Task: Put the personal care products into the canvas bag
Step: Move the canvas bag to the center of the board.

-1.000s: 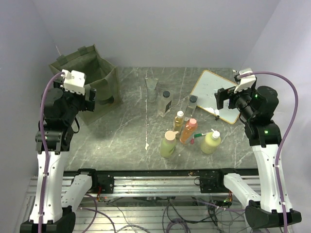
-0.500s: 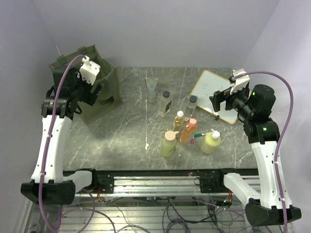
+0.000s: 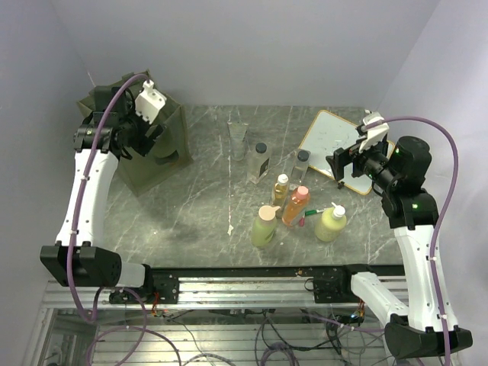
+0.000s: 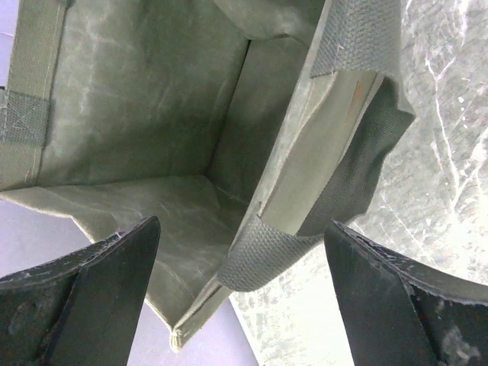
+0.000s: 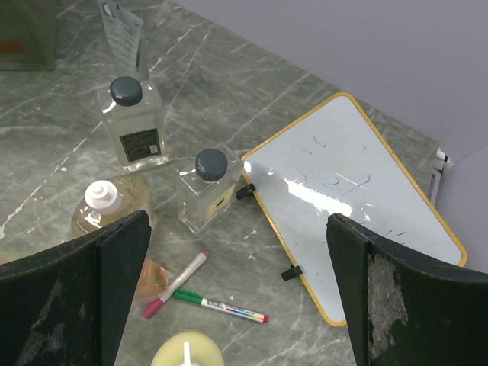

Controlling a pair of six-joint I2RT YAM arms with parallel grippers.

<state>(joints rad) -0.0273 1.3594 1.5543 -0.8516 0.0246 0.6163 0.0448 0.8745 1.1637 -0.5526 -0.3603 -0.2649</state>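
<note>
Left fingers [image 4: 84, 282] lowered, spread over canvas bag [image 4: 137, 114]

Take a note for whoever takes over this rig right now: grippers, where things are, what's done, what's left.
Left gripper: open, empty, over the mouth of the canvas bag.
Right gripper: open, empty, over the table between the whiteboard and the bottles.
Products: tube and six bottles on the table, none gripped.
Done: nothing; the bag interior in view is bare.
To do: all seven.
</note>
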